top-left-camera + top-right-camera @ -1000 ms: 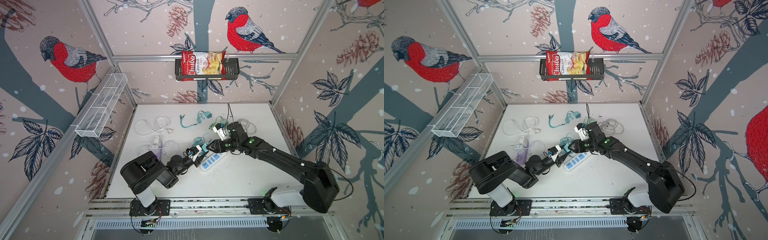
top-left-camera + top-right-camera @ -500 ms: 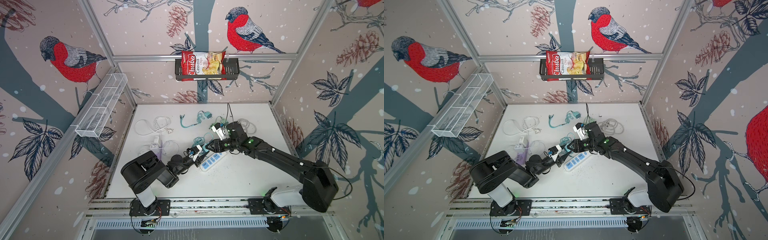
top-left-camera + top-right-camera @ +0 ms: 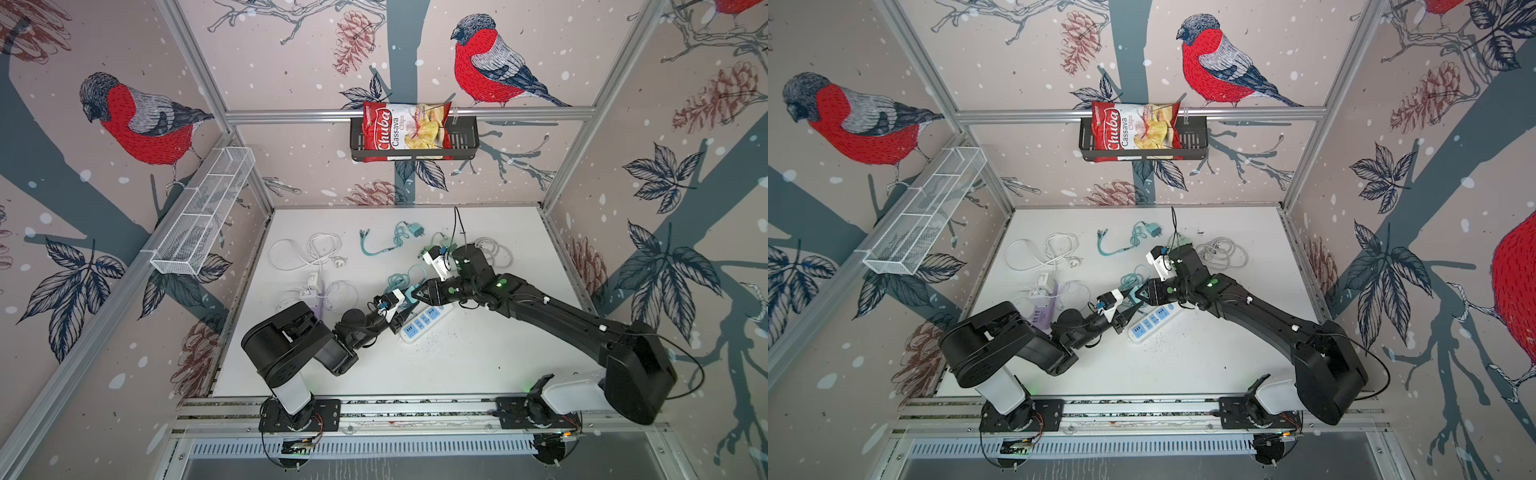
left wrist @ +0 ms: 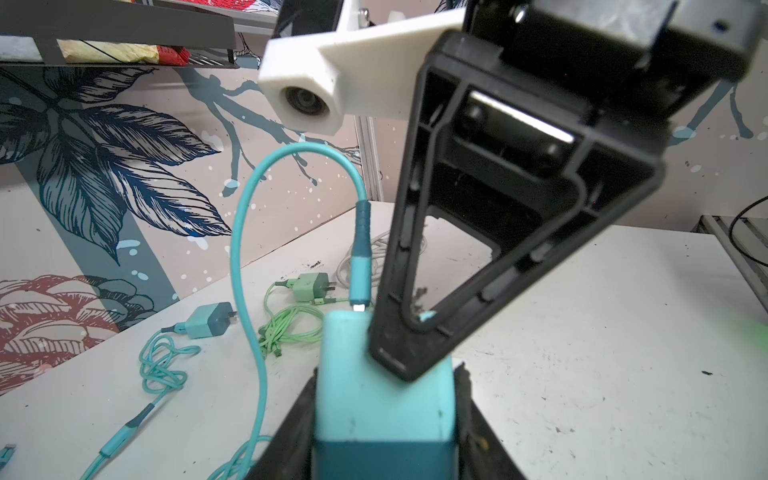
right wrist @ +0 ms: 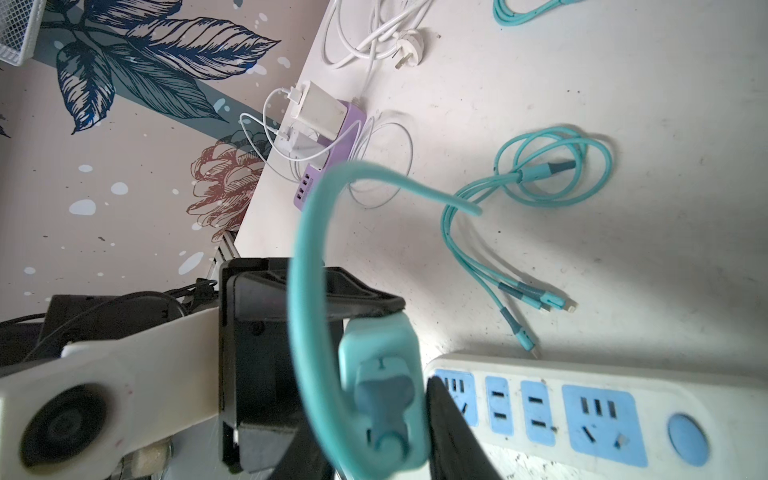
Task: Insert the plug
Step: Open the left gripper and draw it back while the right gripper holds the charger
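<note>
Start from the tabletop point(image 3: 478, 365). The white power strip point(image 3: 424, 322) lies flat near its middle with the blue sockets facing up. Every socket that shows in the right wrist view is unoccupied, so treat the insertion as not yet begun. Both arms meet close beside the strip. The left hand point(image 3: 404, 309) has kept the same grip over the last second. Its fingers stay pressed on two opposite sides of the teal charger plug point(image 4: 380, 399), which is held off the tabletop and clear of the strip. The change is in the right hand point(image 3: 1139, 297). A second ago its fingers stood partly spread at the charger plug; now they have drawn in a little, pinching the plug's far end where the cable enters. Neither arm has shifted noticeably. Read this as a two-handed hold, most likely a handover or a regrip to turn the prongs toward a socket. The prongs are hidden, so you cannot confirm which way they face. The teal cable point(image 4: 245, 232) arches up from its connector point(image 4: 360, 274), which is seated in that far end, then loops down to the tabletop. Expect it to tug on the plug when one hand lets go.
</note>
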